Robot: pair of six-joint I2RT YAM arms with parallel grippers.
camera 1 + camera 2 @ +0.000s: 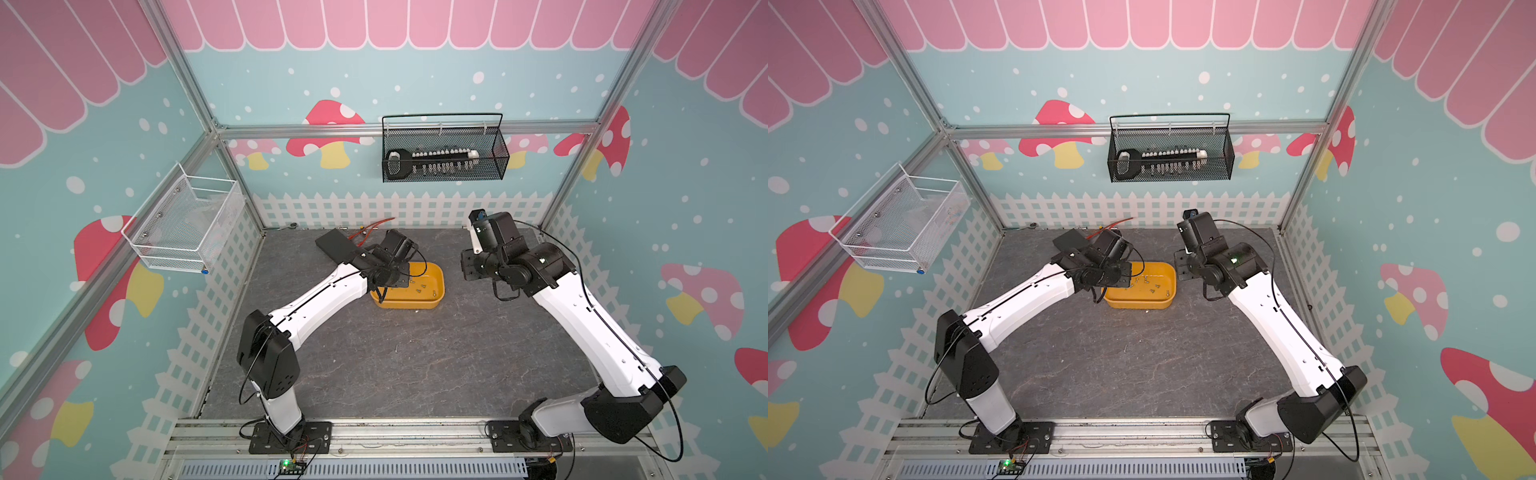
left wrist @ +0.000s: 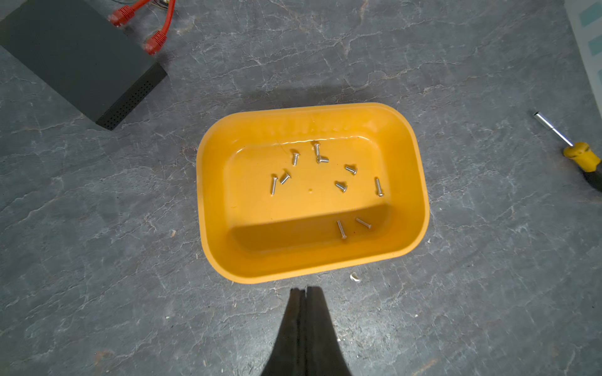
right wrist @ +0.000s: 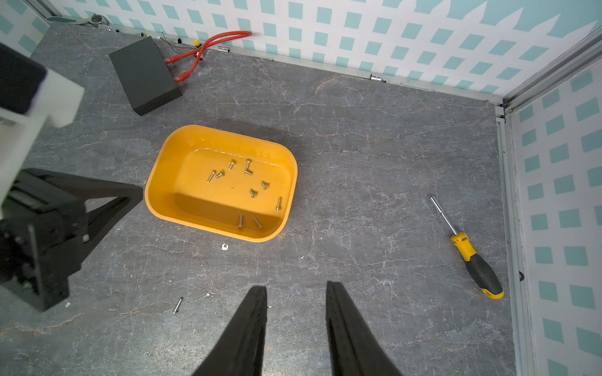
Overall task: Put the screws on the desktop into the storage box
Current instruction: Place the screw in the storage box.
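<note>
A: Status: the left end effector (image 2: 306,290) is pinched fully shut with nothing visible between the tips. It hovers high above the storage box (image 2: 211,228) rim. The right end effector (image 3: 296,288) is part-open and empty, above bare counter (image 3: 374,146).
B: I count ten screws (image 2: 340,186) lying in the box. There's one stray screw (image 3: 177,305) flat on the counter, outside the box. In the right wrist view it sits between the two end effectors.
A: So the step, I'd say, is to fetch the stray. Both arms look close enough, and the right is already open.
B: Set the jaws across the shank, not along it. Come straight down until the tips meet the counter, then close slowly. It's tiny and round, so it will likely roll or squirt out.
A: Ignore the white fleck (image 3: 224,246) by the box and the screwdriver (image 3: 472,257).
B: Agreed. Release low over the box centre so it can't bounce over the shallow wall.
</note>
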